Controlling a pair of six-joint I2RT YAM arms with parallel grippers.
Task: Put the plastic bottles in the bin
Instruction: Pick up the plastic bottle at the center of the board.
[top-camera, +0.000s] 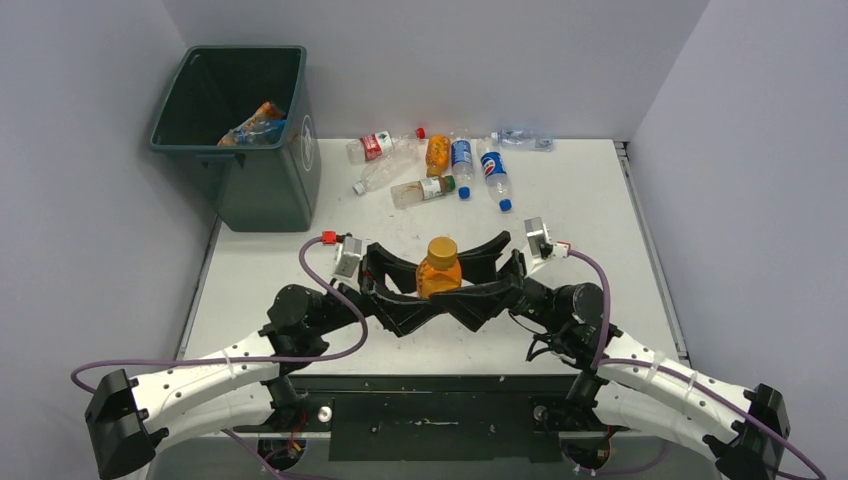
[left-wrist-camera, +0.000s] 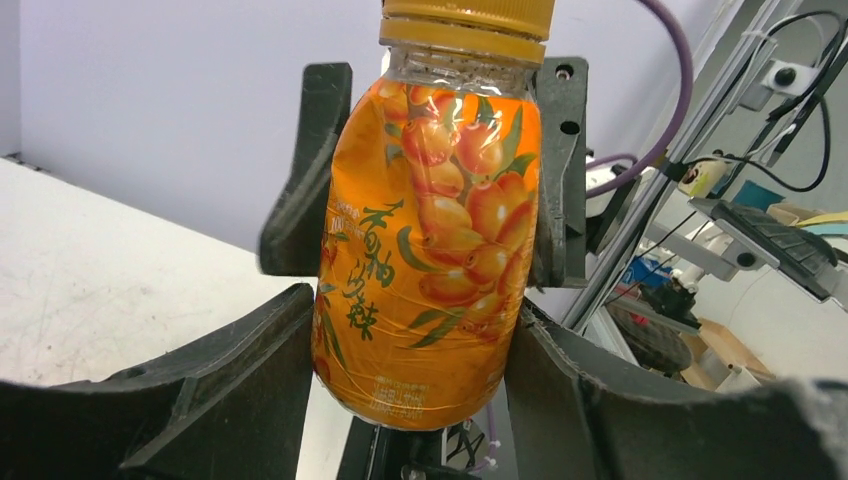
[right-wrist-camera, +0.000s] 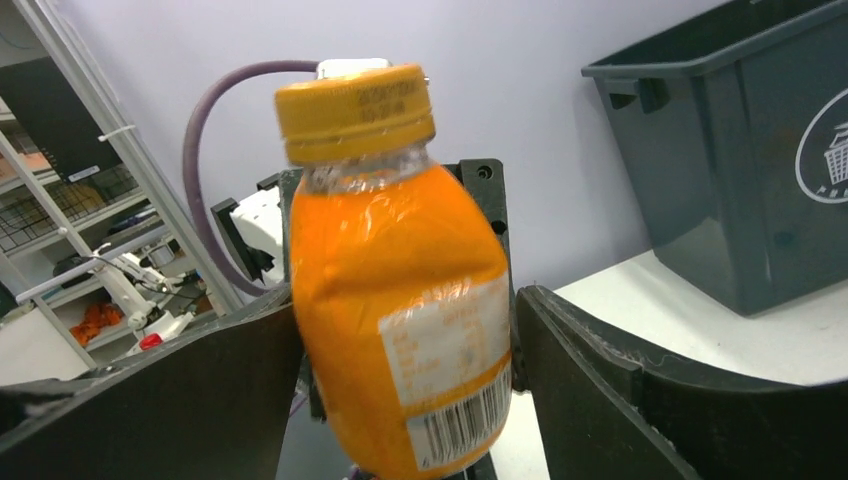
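As the left end effector (left-wrist-camera: 415, 310) clamps it and the right end effector (right-wrist-camera: 405, 300) is open around it, the orange bottle (top-camera: 438, 272) sits between both

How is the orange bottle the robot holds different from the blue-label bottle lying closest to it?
The orange bottle stands upright in the jaws of the left gripper, with the right gripper open around it. The blue bottle lies on its side on the table, untouched. The orange bottle is squat with an yellow cap. The blue bottle is slimmer with a blue cap. Both are capped and outside the bin.
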